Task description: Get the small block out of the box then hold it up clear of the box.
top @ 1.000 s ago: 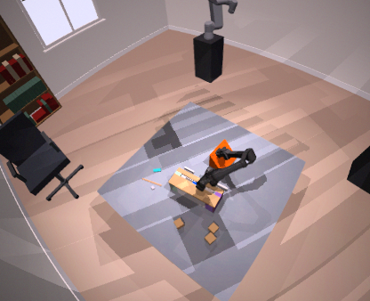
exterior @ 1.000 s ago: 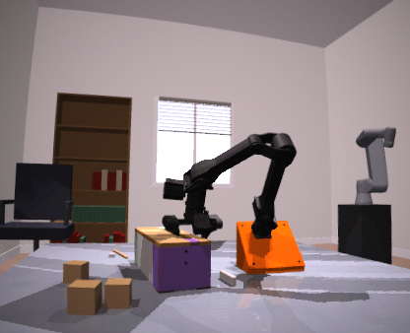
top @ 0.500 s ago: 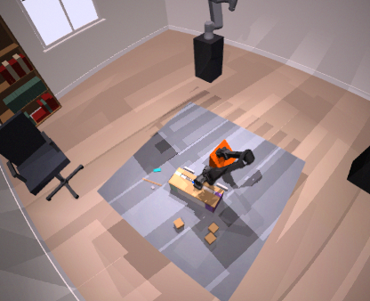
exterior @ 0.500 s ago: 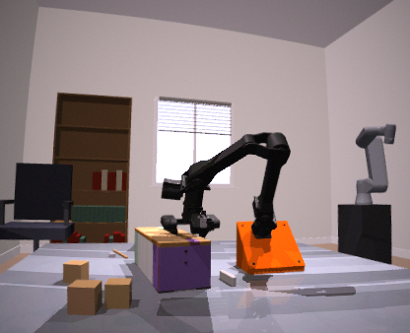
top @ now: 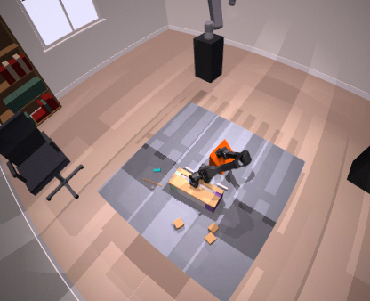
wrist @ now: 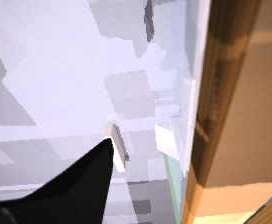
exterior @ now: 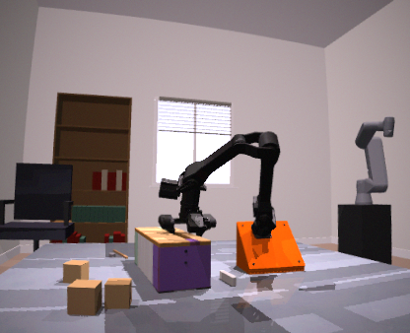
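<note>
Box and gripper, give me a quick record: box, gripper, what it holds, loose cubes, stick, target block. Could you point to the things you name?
box: long, wood-topped, purple end panel [exterior: 181, 267], upright on the mat
gripper [top: 195, 179] [exterior: 187, 228]: open, low at the box top
held: nothing
loose cubes: three, tan [top: 178, 223] [exterior: 76, 271], standing apart from the box
stick [top: 151, 182] [exterior: 120, 253]: thin, brown, lying on the mat
target block: cannot tell where on the shelf

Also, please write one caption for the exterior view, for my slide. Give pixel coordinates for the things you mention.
The open gripper [top: 194, 180] [exterior: 187, 228] hovers low over the wooden-topped box [top: 185, 179] [exterior: 181, 266], beside three loose wooden cubes.
</note>
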`<state>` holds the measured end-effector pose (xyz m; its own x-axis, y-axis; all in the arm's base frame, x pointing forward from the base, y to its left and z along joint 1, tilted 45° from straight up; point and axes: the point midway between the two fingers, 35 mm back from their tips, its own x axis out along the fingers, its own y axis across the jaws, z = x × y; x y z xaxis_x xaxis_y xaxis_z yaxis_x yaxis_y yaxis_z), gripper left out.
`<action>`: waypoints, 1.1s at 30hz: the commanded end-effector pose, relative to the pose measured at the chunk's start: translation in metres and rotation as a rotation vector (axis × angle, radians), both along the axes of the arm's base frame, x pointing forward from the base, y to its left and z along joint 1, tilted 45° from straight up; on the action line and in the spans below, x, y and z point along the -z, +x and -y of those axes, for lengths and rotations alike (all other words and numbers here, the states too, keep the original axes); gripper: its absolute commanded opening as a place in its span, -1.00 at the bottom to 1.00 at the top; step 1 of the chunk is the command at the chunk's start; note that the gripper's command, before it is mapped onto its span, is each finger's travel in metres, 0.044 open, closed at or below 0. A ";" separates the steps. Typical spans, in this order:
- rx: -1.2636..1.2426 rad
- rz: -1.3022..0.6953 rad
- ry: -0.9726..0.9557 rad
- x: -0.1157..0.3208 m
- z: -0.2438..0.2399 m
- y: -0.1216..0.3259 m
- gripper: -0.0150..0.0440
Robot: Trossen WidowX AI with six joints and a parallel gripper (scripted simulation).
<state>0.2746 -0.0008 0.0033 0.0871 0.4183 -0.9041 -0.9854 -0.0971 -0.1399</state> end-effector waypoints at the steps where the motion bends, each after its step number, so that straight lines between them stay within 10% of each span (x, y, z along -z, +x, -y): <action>1: -0.003 0.003 -0.003 0.000 0.000 0.000 0.86; 33: -0.003 0.003 -0.004 0.009 0.010 0.002 0.86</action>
<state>0.2761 -0.0072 -0.0028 0.0881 0.4184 -0.9040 -0.9849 -0.0991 -0.1418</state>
